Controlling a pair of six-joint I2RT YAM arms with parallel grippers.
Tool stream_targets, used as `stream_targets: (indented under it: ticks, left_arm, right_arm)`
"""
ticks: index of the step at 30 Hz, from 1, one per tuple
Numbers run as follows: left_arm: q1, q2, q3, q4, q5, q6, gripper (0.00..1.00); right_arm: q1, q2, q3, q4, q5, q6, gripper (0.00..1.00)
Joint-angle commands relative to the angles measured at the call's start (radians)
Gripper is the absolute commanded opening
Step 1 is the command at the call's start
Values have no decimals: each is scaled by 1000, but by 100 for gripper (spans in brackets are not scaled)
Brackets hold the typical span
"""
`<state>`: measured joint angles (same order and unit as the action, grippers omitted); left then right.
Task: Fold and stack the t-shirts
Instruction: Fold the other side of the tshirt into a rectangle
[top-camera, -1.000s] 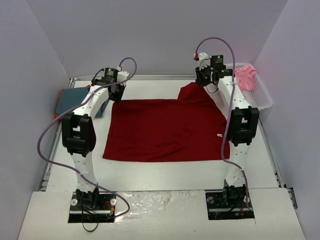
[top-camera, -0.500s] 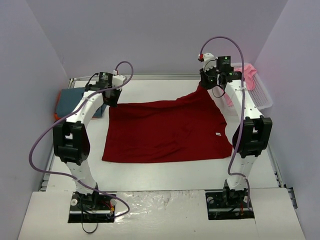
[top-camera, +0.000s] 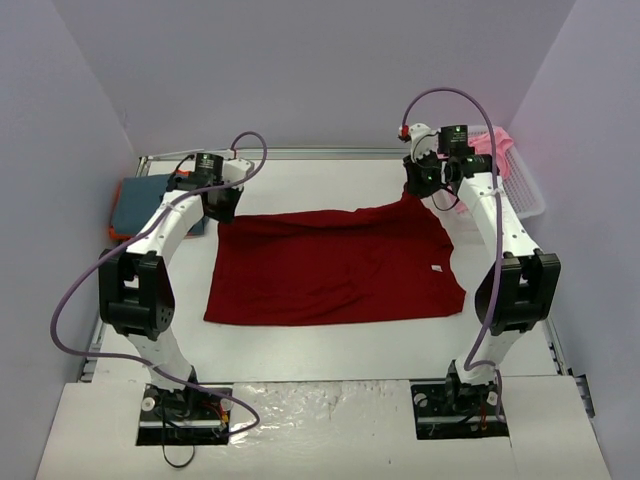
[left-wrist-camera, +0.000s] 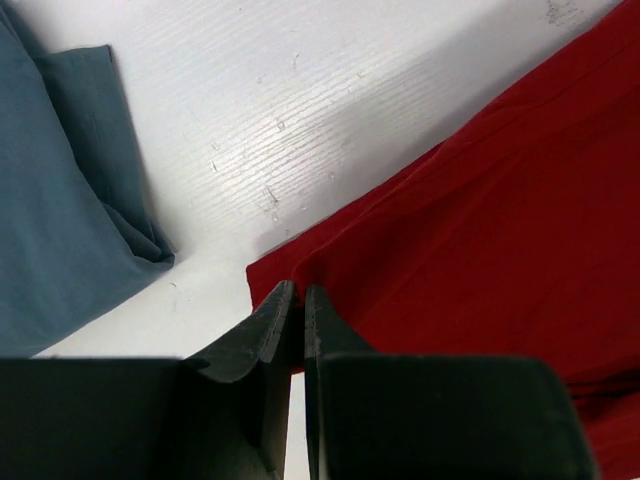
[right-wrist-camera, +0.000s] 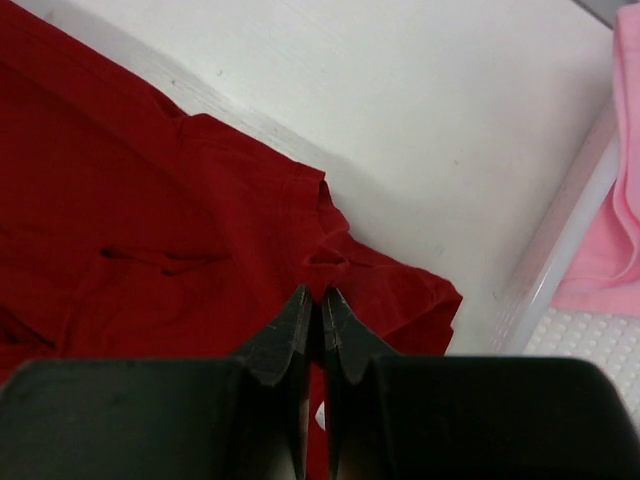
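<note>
The white bench (top-camera: 330, 345) carries the dark red t-shirt (top-camera: 335, 265), spread out between the two pincers. The left pincer (left-wrist-camera: 298, 300) is clamped on the shirt's far left corner; the right pincer (right-wrist-camera: 320, 300) is clamped on a bunched fold at its far right corner. The teal-blue t-shirt (left-wrist-camera: 60, 220) lies folded just left of the left pincer. Right of the right pincer, the light pink t-shirt (right-wrist-camera: 615, 200) hangs over the white basket (right-wrist-camera: 590, 340).

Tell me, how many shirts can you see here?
3: a dark red shirt spread mid-table, a teal one folded at the far left, a pink one in the basket. More may be hidden.
</note>
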<state>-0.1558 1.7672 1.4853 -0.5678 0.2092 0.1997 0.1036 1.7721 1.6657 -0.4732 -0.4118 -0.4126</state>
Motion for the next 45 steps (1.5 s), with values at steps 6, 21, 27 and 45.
stream_targets:
  ticks: [6, 21, 27, 45]
  left_arm:
    - [6, -127, -72, 39, 16, 24, 2]
    - [6, -196, -183, 51, 41, 56, 2]
    - [6, -210, -215, 54, 45, 69, 2]
    - [-13, -218, -336, -10, 173, 227, 20]
  right_arm:
    - [-7, -155, -92, -67, 13, -31, 0]
    - [-15, -279, -230, -108, 11, -35, 0]
    - [-15, -321, -305, -120, 16, -35, 0]
    - [-12, -332, -481, -180, -1, -77, 0]
